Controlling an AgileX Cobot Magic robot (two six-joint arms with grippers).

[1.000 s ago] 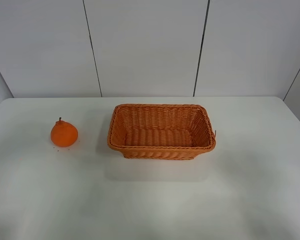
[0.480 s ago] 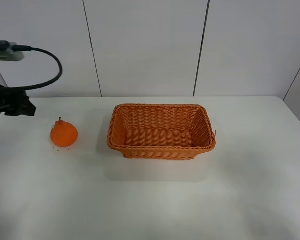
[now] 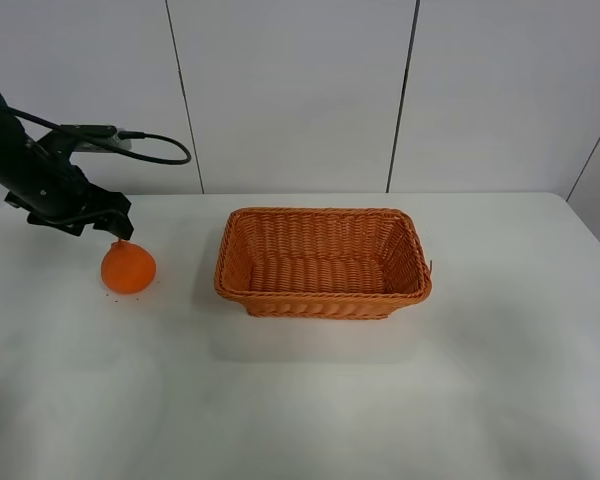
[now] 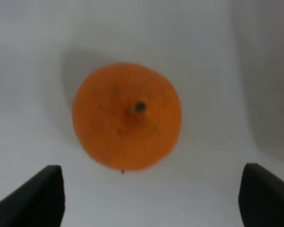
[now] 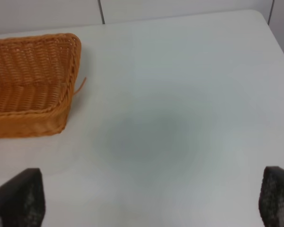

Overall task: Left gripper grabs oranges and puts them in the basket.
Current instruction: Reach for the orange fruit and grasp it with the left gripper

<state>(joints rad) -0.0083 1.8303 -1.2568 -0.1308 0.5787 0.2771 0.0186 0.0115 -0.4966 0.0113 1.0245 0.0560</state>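
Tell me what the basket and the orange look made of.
Basket: woven wicker or a plastic imitation, I can't tell which. It has orange-brown strands in tight rows and a braided rim.
Orange: real fruit or a replica, unclear. It has matte bright skin, a knobby top and a dark stem, and the left wrist view is too blurred to settle it.

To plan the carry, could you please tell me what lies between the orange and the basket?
Nothing: in the high view, only bare white table separates the orange from the basket.
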